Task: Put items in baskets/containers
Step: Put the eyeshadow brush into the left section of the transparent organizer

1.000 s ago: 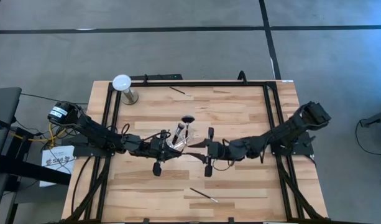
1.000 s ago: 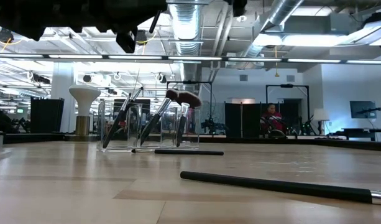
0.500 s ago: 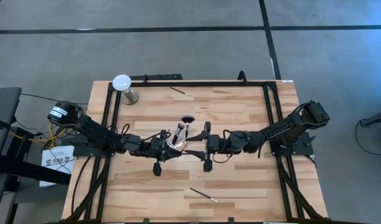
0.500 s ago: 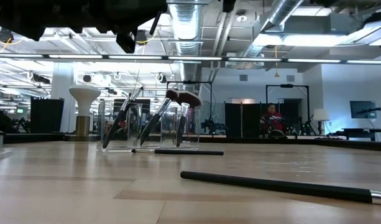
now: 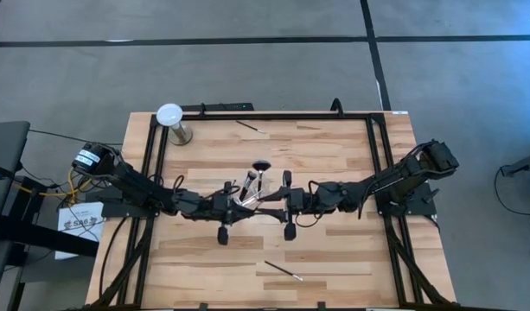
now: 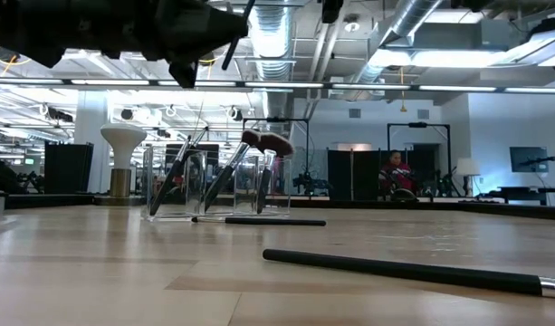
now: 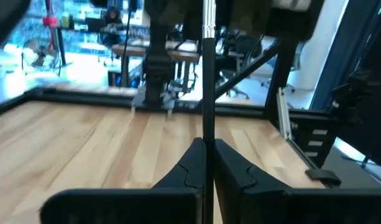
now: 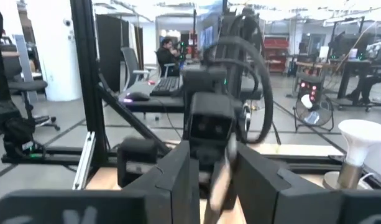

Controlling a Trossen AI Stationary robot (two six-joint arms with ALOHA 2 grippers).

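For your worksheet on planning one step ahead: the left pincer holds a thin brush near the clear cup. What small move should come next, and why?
Probably hold the left pincer still while the right one closes on the thin brush, to hand it over. The left pincer is shut on the brush, which stands upright, and the right pincer is part open close by, so a steady handover seems wise.

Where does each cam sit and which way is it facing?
High: overhead, straight down; both arms meet over the clear cup.
Low: table height, level across; same cup, an arm overhead.
Left wrist: past the left gripper, shut on a brush.
Right wrist: past the right gripper, toward the left arm.
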